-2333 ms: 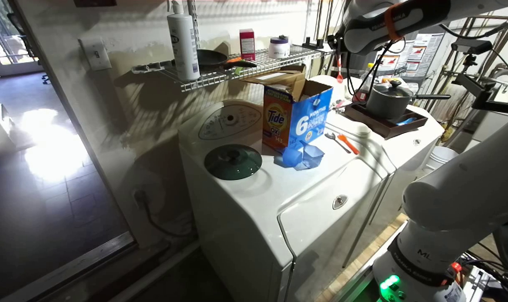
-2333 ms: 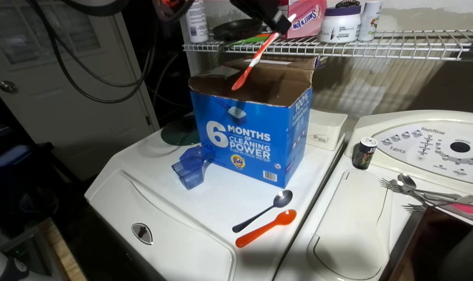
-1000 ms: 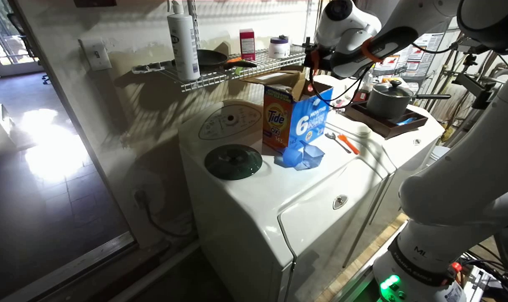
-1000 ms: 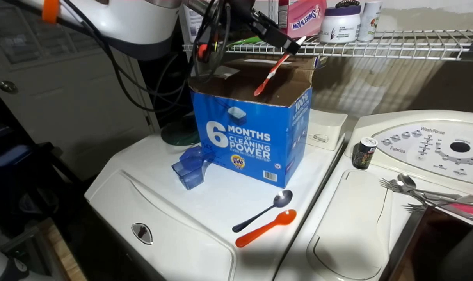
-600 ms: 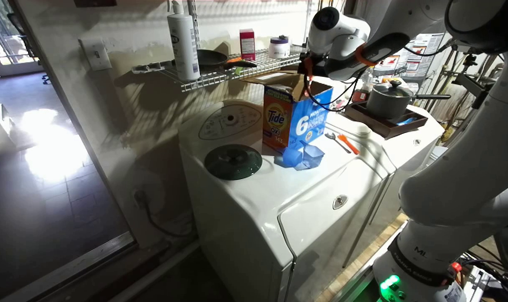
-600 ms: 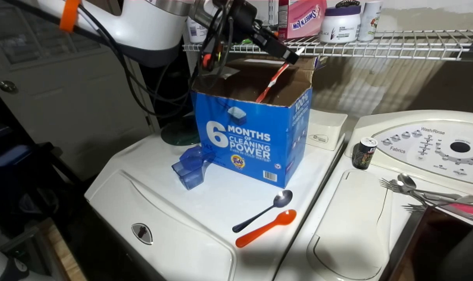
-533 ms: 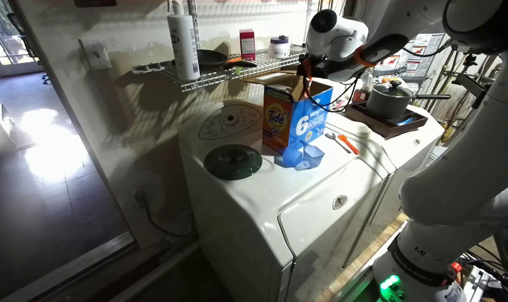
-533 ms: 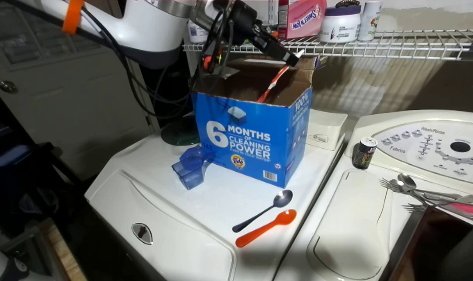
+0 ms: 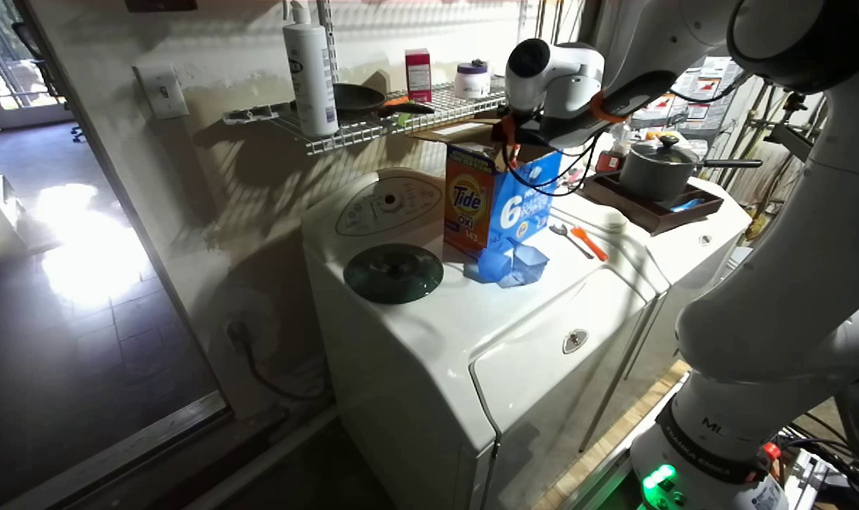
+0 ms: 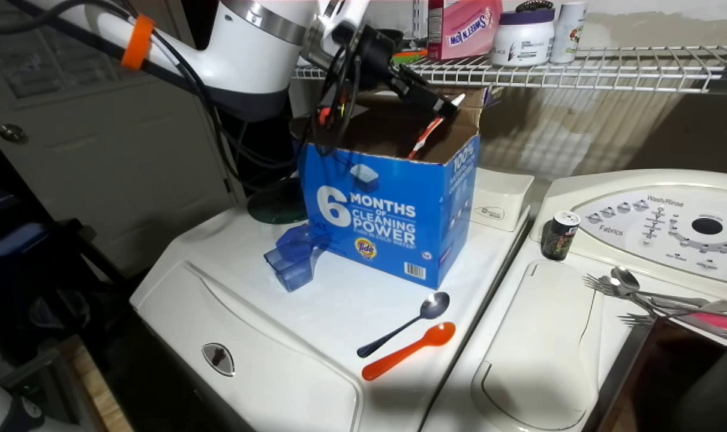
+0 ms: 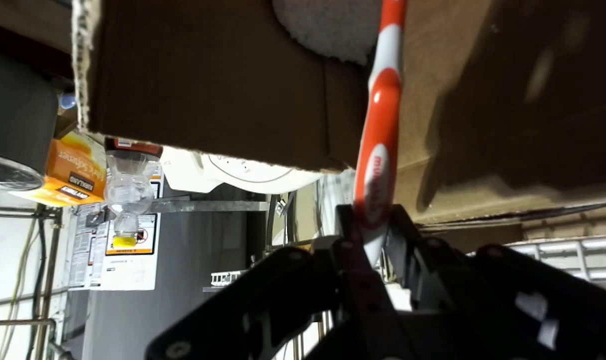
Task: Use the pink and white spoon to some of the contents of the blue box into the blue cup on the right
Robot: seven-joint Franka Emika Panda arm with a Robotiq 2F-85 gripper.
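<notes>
My gripper [image 11: 372,215] is shut on the pink and white spoon [image 11: 380,120], gripping it near its white handle end [image 10: 458,99]. The spoon slants downward into the open top of the blue box [image 10: 369,210]. Its lower end is hidden behind the box's front wall in an exterior view and runs off the top of the wrist view. Pale powder [image 11: 333,25] shows inside the box there. My fingertips hang just above the box's opening, toward its rear. Two translucent blue cups stand close together at the box's front corner, a nearer blue cup [image 9: 527,265] and a second blue cup [image 9: 494,265].
A wire shelf [image 10: 615,73] runs behind and above the box, close to my gripper. The box's torn flaps [image 9: 465,131] stick up. Dark spoon [image 10: 433,306], orange spoon [image 10: 399,360], dark lid [image 9: 394,275] and can [image 10: 559,236] lie around; a pot [image 9: 656,173] sits in a tray.
The arm has swung in over the box and come down, with the spoon held throughout. The spoon's tip has dropped out of sight behind the front wall. Box and cups have not moved.
</notes>
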